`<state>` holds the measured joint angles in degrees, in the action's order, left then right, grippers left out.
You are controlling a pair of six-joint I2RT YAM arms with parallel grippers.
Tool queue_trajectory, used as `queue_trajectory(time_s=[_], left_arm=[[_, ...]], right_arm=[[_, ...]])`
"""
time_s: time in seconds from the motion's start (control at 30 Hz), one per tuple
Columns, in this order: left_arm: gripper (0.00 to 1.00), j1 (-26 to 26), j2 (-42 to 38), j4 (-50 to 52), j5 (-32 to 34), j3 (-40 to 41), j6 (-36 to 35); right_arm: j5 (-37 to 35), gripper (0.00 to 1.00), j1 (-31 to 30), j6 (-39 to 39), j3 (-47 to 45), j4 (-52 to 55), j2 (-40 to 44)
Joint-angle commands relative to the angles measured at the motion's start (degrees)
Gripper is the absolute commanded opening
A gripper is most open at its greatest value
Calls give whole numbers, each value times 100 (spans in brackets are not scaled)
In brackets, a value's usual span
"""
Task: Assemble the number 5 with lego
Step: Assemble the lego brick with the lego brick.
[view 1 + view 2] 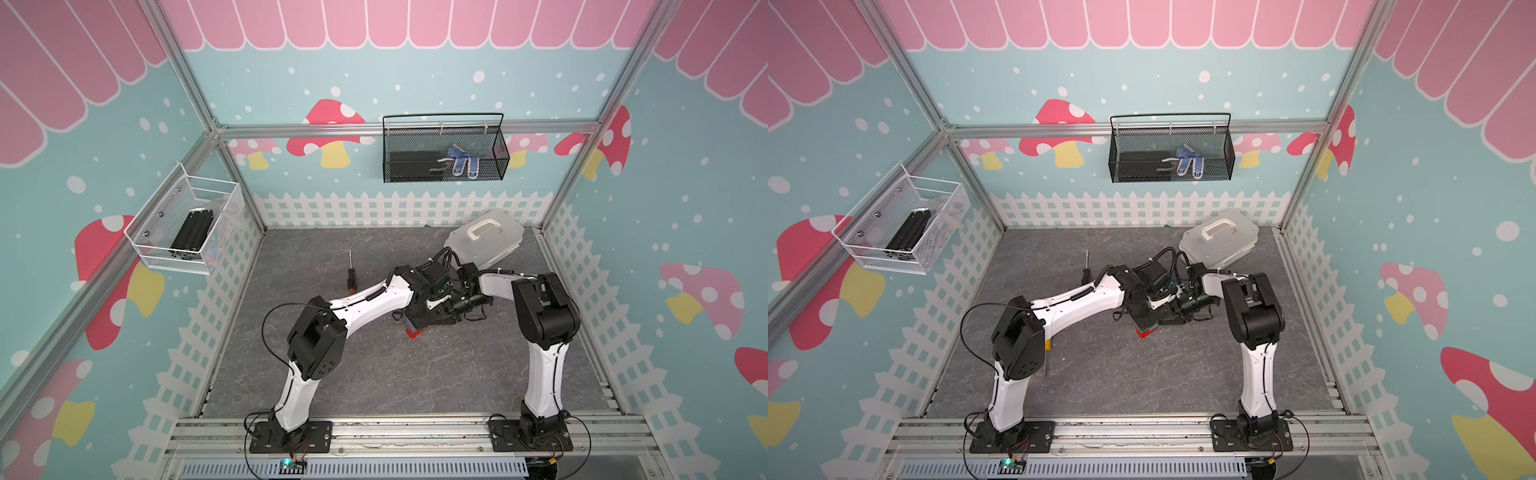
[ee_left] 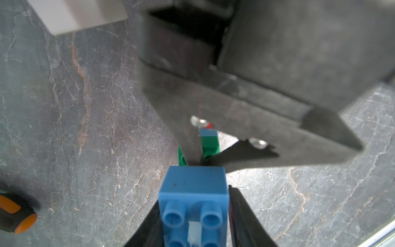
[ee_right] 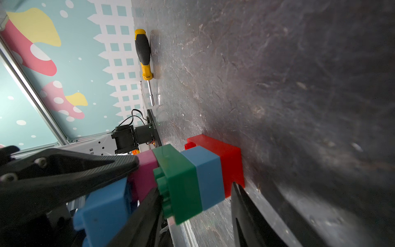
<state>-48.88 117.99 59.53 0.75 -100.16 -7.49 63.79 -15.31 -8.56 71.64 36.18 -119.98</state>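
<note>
grey marbled table (image 1: 374, 374) inside mushroom-papered walls (image 1: 415, 83), white lidded box (image 1: 482, 243) at back right. mid-table, right gripper (image 3: 195, 188) spread apart either side of upright number 5 (image 1: 417, 331), red brick (image 3: 226, 158) at its base on table. left gripper (image 2: 194, 196) hugging flanks of top blue brick (image 2: 193, 181); cannot tell whether clamped on it or just clear.

The blocky stack of red, blue, green and pink studded bricks (image 3: 188, 181) is hard moulded plastic, smooth with a soft satin sheen. Under the stack, the dark grey veined tabletop (image 3: 277, 85) looks like matt, slightly rough stone. Well apart from the stack, the yellow-and-black-handled screwdriver (image 3: 143, 53) has a dull rubbery grip and a bare shiny metal shaft. Beyond the stack, the lidded white box (image 1: 498, 249) is frosted translucent plastic.
</note>
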Motion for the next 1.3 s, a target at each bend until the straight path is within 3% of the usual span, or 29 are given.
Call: queue_trajectory(time_s=[0.0, 1.27], left_arm=[[43, -185, 136, 14, -452, -81, -37], [38, -209, -91, -77, -409, 40, 133]], right_arm=[[-398, 53, 75, 363, -181, -85, -364], [149, 57, 536, 1486, -308, 222, -594]])
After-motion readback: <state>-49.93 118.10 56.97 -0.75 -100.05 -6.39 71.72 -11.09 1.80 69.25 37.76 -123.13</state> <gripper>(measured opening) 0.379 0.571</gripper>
